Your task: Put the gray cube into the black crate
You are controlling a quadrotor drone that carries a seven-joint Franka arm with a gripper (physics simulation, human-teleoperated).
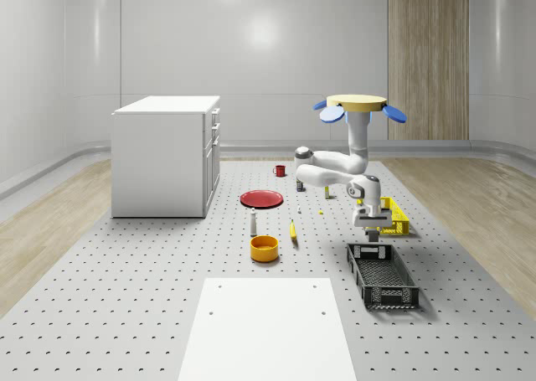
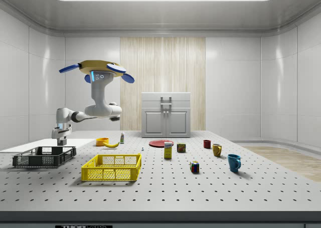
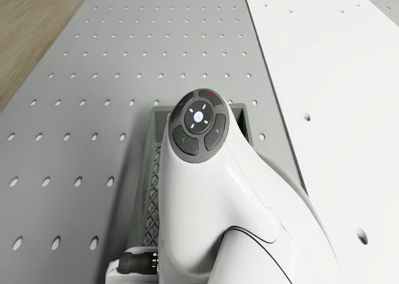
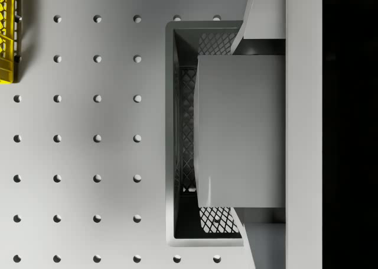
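Observation:
The drone (image 1: 360, 106) hovers above the perforated table, its arm bent down toward the black crate (image 1: 383, 274). My gripper (image 1: 373, 230) hangs just over the crate's far end, also seen from the side as gripper (image 2: 59, 140) above the crate (image 2: 44, 157). In the wrist view the gray cube (image 4: 239, 130) sits clamped between the two fingers (image 4: 260, 20), with the gripper (image 4: 242, 130) shut on it. Beneath the cube lies the crate's mesh floor and end wall (image 4: 177, 133). The drone view looks down the arm's wrist (image 3: 199, 128) onto the crate wall (image 3: 148, 190).
A yellow crate (image 1: 394, 216) stands right behind the black one. A banana (image 1: 293, 230), orange bowl (image 1: 264, 248), red plate (image 1: 262, 198) and white cabinet (image 1: 165, 155) lie toward the whole-scene view's left. A white board (image 1: 266, 326) covers the near table.

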